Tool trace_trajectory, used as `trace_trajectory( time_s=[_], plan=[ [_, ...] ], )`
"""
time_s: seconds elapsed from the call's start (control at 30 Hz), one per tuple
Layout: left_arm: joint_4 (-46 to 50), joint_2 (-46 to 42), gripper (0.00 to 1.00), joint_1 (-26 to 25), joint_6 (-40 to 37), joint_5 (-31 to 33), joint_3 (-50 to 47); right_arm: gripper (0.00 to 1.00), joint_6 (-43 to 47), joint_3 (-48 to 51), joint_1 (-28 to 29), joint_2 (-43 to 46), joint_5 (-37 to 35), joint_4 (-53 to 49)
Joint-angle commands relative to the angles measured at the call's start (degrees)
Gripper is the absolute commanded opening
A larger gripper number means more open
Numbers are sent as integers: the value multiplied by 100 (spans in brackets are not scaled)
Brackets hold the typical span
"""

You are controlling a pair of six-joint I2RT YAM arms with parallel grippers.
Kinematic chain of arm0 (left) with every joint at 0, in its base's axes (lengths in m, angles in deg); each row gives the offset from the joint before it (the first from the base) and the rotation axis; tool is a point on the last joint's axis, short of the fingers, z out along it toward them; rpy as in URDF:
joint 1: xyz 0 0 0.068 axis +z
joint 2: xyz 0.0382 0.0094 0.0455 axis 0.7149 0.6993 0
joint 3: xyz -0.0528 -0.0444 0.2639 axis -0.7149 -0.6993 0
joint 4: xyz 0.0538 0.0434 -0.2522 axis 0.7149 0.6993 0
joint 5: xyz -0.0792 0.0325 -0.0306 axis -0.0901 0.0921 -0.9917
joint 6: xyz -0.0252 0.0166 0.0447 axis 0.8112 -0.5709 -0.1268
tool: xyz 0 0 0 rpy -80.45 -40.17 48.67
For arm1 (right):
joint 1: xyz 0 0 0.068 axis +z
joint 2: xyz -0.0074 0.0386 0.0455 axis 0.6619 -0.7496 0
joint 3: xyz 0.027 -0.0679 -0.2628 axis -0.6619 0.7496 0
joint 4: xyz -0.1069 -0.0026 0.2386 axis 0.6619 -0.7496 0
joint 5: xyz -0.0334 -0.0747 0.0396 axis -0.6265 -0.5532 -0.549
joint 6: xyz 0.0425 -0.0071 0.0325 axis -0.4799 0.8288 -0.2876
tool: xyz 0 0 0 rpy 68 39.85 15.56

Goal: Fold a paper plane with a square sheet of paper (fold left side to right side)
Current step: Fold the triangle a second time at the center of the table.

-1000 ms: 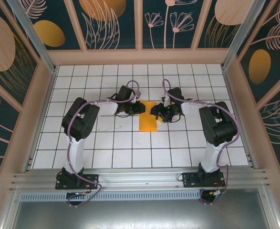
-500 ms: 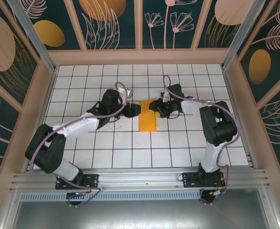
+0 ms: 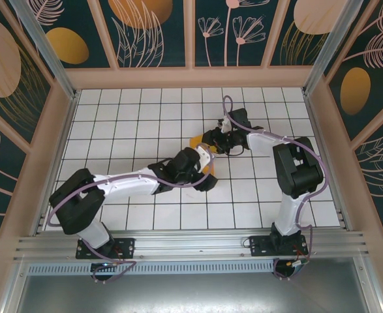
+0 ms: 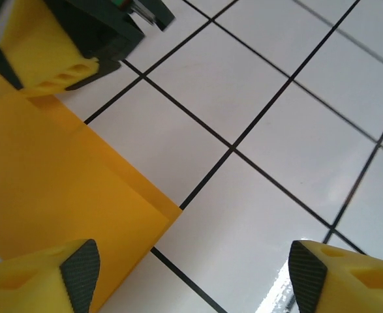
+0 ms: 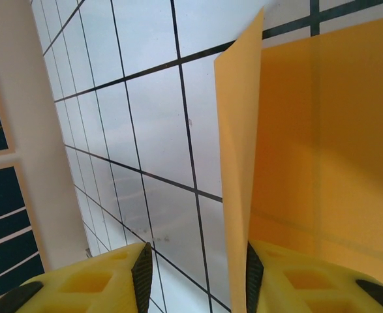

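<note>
Inside the floral-panelled enclosure, the white gridded desk (image 3: 113, 117) is carrying the paper (image 4: 61, 169) at its centre, lying mostly flat with one edge standing up. The left gripper (image 4: 192, 267) is sitting spread wide at a corner of the paper, pinching nothing, while the right gripper (image 5: 198, 274) is straddling the raised edge with its jaws apart, that edge leaning against one pad (image 5: 253, 274) only. The paper is looking light, limp and easily creased or torn, so the raised edge is offering the best hold: a shallow pinch, with the flat part being pressed down.
</note>
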Motion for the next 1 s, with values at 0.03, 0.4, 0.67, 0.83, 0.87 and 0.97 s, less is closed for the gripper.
trace_trajectory(
  time_s=[0.03,0.4,0.67,0.83,0.87,0.97],
  plan=[
    [396,392,83,-216,-360,980,493,43,-85,-179,-28,-138,36,-52],
    [729,1102,66,-404,-464,2018,941,43,6,-139,-31,-157,-61,-147],
    [661,852,13,-406,-352,1967,854,44,297,-264,-35,-124,-334,-469],
    [621,846,0,-378,-143,1752,867,50,609,-259,-67,245,-777,-444],
    [625,848,0,-336,-94,1641,871,54,664,-219,-79,403,-921,-377],
    [548,764,0,-72,182,1017,863,66,771,54,-149,956,-1292,-94]
  ],
)
